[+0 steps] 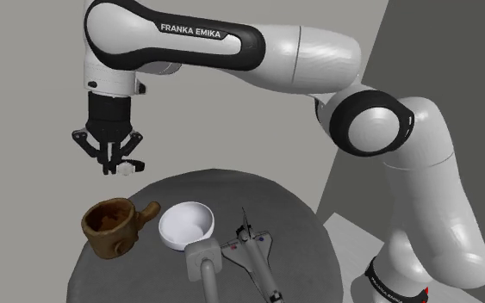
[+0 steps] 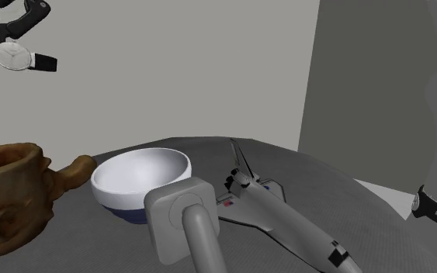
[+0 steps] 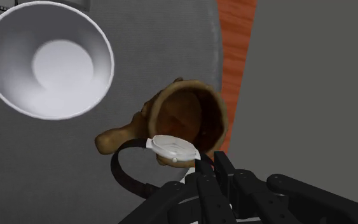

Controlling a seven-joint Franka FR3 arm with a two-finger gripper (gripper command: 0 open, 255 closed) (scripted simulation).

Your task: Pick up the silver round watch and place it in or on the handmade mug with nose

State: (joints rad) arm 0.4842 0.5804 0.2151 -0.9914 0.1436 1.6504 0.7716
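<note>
Round dark grey tabletop (image 1: 232,189): carries every loose thing but one. In the wrist view a strip of orange-brown floor (image 3: 238,51) shows past its edge.
Black two-finger pincer (image 1: 115,163): points down, in the air above the tabletop's far left edge. Its fingers are closed tight on the watch.
Silver round watch with a black strap (image 2: 11,54): clamped in the pincer, clear of the tabletop and higher than the mug. In the wrist view its pale face sits in line with the mug's open mouth, and the strap loops out to one side.
Brown, rough, handmade-looking mug (image 1: 111,225): upright on the left of the tabletop, mouth open. A round knob sits on its near side. Its stubby handle points right towards the bowl.
White round bowl with a dark blue base (image 1: 186,225): upright, just beside the tip of the mug's handle.
Grey rounded-square fitting on a thick grey tube (image 1: 204,262): lies on the near side of the bowl, close against it. The tube runs towards the near edge.
White and grey space shuttle model (image 1: 253,254): lies to the right of the bowl and the fitting, its length running from far to near.
White Franka arm with dark joints (image 1: 232,43): rises at the right and reaches left over the tabletop.
</note>
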